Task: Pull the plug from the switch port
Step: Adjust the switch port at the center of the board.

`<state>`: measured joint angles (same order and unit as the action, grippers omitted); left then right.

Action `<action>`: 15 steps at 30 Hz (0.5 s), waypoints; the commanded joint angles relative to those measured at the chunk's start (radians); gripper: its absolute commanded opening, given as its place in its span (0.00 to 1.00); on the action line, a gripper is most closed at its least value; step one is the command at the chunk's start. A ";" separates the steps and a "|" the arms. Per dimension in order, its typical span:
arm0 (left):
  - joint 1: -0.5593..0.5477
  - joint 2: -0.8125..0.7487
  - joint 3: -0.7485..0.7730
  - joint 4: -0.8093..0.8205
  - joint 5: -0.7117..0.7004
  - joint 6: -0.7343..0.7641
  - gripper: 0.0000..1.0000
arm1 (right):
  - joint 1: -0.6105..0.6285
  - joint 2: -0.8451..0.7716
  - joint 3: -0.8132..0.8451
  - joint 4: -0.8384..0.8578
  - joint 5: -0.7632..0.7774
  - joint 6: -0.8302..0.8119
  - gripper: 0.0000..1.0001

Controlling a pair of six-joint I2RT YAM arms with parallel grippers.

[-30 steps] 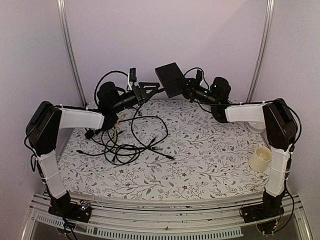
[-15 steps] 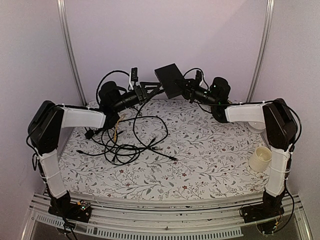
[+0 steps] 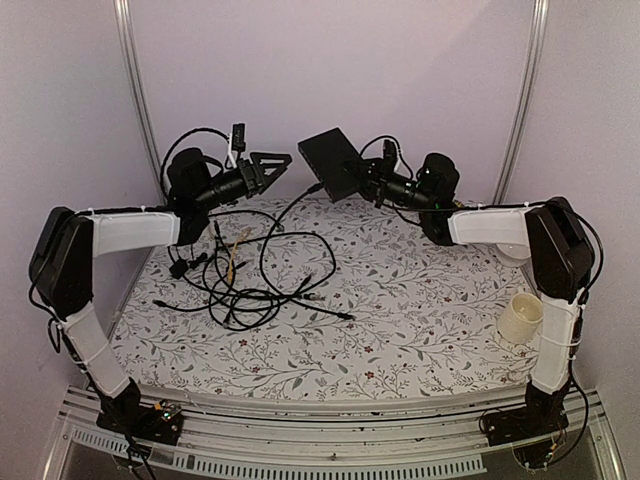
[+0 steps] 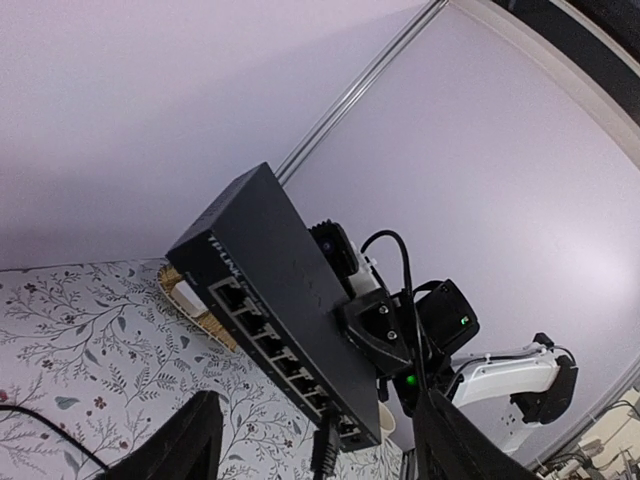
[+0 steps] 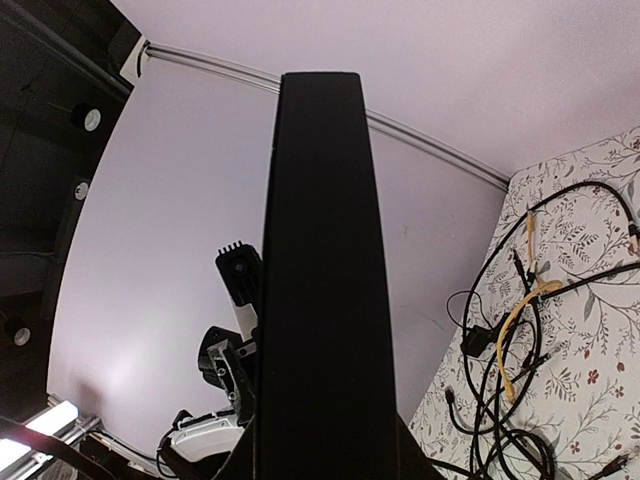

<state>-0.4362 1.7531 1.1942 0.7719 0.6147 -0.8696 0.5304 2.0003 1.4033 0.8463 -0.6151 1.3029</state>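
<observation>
status: not done. the plug [image 4: 322, 450] appears seated in a port near the lower end of the port row, though the left wrist view is dark there, so treat this as likely and not certain. its cable [image 3: 284, 212] runs from the port edge down to the cable heap [image 3: 240, 290] on the tabletop [image 3: 420, 300].

position of the switch [image 3: 330, 160]: raised off the tabletop at the far centre, tilted, port row facing left toward the left arm. the right pincer [image 3: 362, 182] is clamped on its right part and carries it.

left pincer [image 3: 280, 168]: wide and holding nothing. it hangs just left of the switch, apart from it, with the plug lined up between its fingers [image 4: 195, 440] in the wrist view.

remaining steps, as judged:
- bring the left pincer in over the plug.
- close on the plug body, not on the cable.
- draw straight out along the port axis, to the left and slightly near.

room for moving:
- the far wall [image 3: 330, 70] stands close behind the switch, so you have little room to go farther back.
- the space left of and nearer than the switch is free air, which gives room to pull the plug out.
- the cable heap lies under the left arm, so keep the pincer high or it may snag.
- the cup [image 3: 520, 318] sits at the right edge, well apart from the work.
</observation>
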 commanded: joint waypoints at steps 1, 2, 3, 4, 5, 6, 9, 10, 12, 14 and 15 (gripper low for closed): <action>0.029 0.024 0.025 -0.072 0.124 0.023 0.68 | 0.010 -0.050 0.060 0.116 -0.022 0.017 0.02; 0.028 0.035 0.030 -0.071 0.144 0.016 0.68 | 0.012 -0.047 0.065 0.116 -0.024 0.018 0.02; 0.028 0.044 0.032 -0.065 0.152 0.009 0.68 | 0.015 -0.046 0.071 0.113 -0.027 0.018 0.02; 0.028 0.051 0.030 -0.049 0.156 -0.001 0.68 | 0.017 -0.044 0.074 0.111 -0.029 0.019 0.02; 0.027 0.056 0.024 -0.029 0.157 -0.016 0.69 | 0.022 -0.043 0.077 0.108 -0.029 0.019 0.02; 0.028 0.060 0.020 -0.011 0.156 -0.027 0.69 | 0.024 -0.043 0.078 0.107 -0.029 0.018 0.02; 0.028 0.080 0.024 0.025 0.161 -0.057 0.69 | 0.030 -0.040 0.080 0.100 -0.031 0.015 0.02; 0.027 0.085 0.026 0.039 0.163 -0.066 0.69 | 0.032 -0.040 0.080 0.098 -0.031 0.014 0.02; 0.027 0.093 0.029 0.063 0.163 -0.081 0.70 | 0.035 -0.038 0.082 0.094 -0.033 0.011 0.02; 0.028 0.099 0.035 0.076 0.164 -0.088 0.70 | 0.038 -0.036 0.082 0.092 -0.034 0.010 0.02; 0.027 0.102 0.041 0.077 0.166 -0.090 0.70 | 0.039 -0.034 0.084 0.091 -0.035 0.009 0.02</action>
<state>-0.4053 1.8393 1.2034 0.7845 0.7570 -0.9306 0.5587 2.0003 1.4353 0.8509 -0.6445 1.3167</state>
